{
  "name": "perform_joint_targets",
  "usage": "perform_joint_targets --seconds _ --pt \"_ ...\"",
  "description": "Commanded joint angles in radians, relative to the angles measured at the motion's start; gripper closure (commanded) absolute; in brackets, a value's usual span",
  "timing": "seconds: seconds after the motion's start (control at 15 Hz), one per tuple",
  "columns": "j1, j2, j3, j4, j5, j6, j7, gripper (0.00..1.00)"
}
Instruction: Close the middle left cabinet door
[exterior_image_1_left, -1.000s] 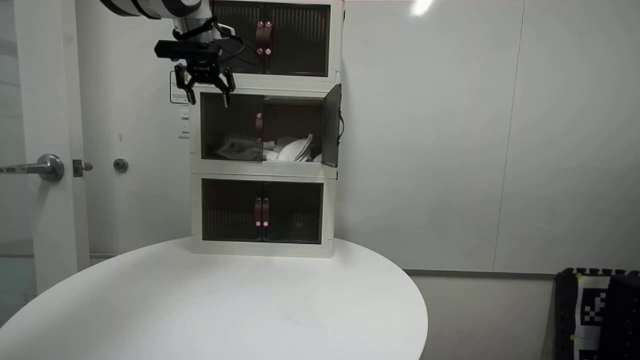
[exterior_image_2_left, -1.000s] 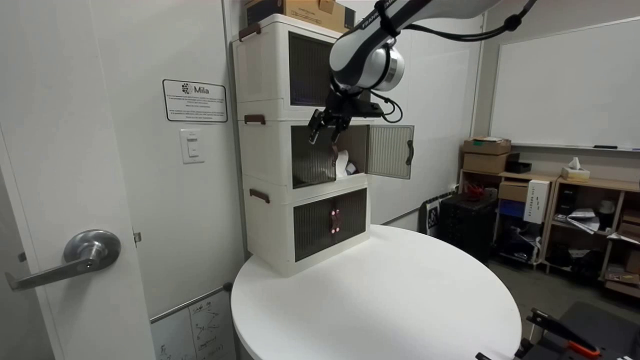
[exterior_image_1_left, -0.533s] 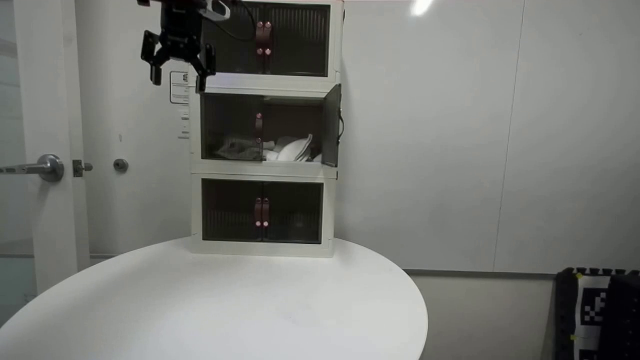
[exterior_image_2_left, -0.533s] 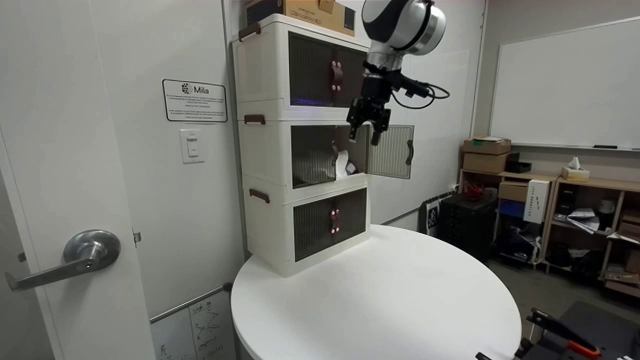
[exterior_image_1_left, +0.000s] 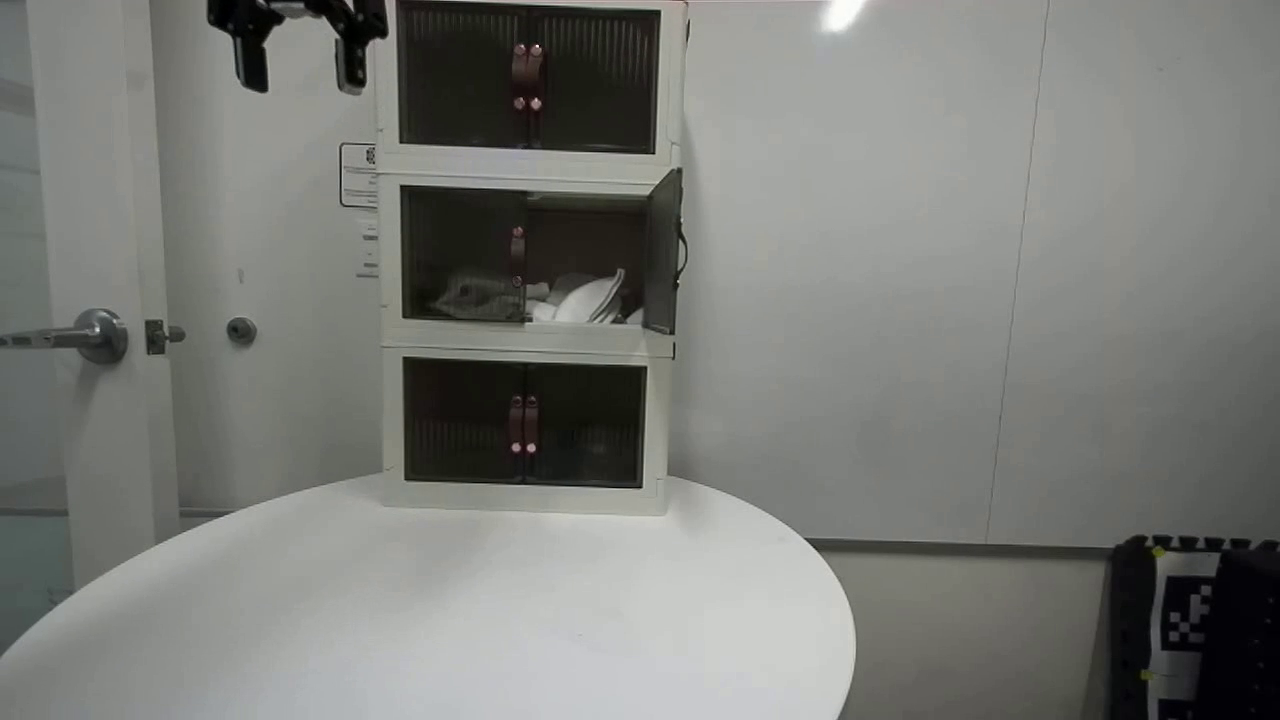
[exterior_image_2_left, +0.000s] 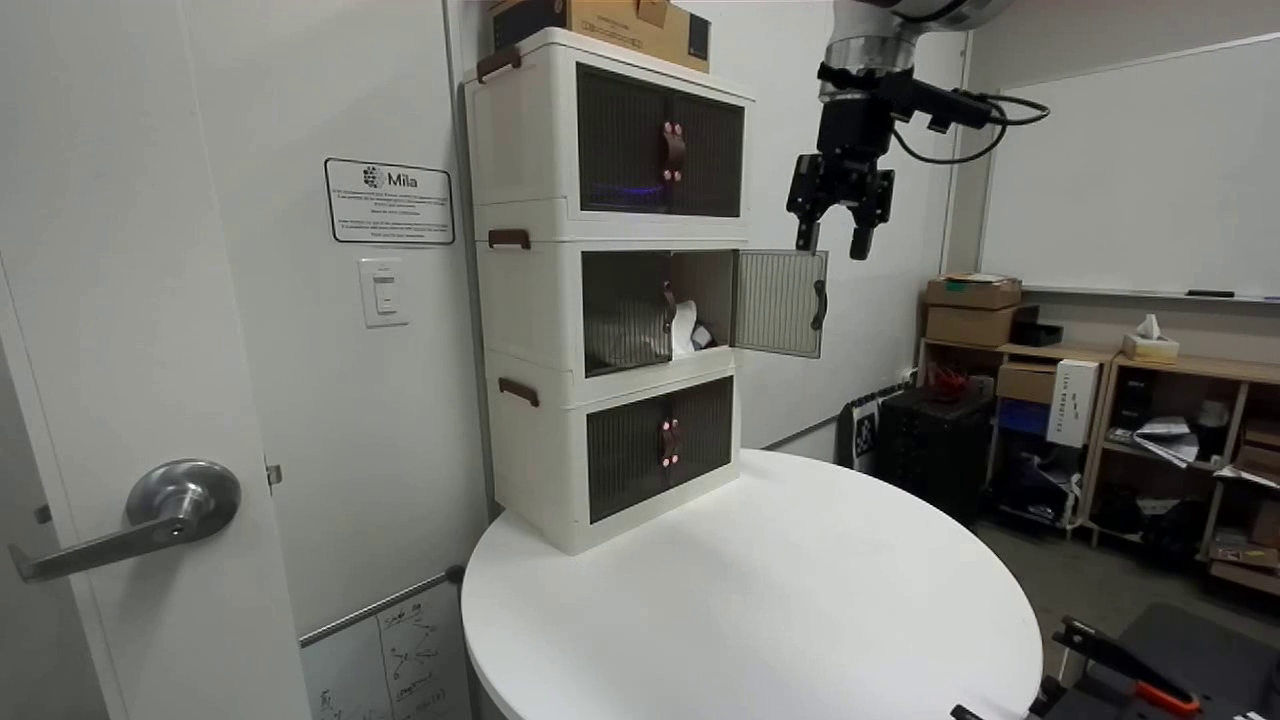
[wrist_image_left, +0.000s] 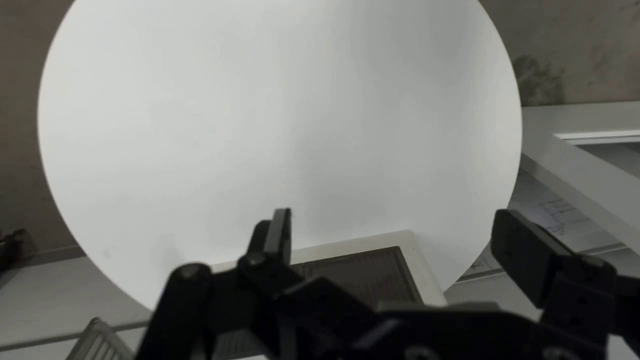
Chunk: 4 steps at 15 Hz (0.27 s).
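The middle left cabinet door is a dark pane with a brown strap handle. It lies flush in the front of the middle compartment in both exterior views, so it looks shut. The matching middle right door stands swung open on its right edge, also in an exterior view. My gripper is open with nothing between its fingers. It hangs in the air in front of the cabinet, well away from both doors. In the wrist view its spread fingers point down over the table.
The white three-tier cabinet stands on a round white table. White items lie inside the middle compartment. A cardboard box sits on top. A door with a lever handle and shelves stand around.
My gripper has pulled back from in front of the middle left door, moving up and away from the cabinet, and tilted to point downward. The cabinet doors have not visibly moved.
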Motion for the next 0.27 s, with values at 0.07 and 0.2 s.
perform_joint_targets --seconds 0.07,0.2 --pt "0.014 -0.076 -0.013 -0.055 -0.03 0.021 0.037 0.0" --pt "0.012 -0.11 -0.012 -0.082 -0.033 0.029 0.043 0.0"
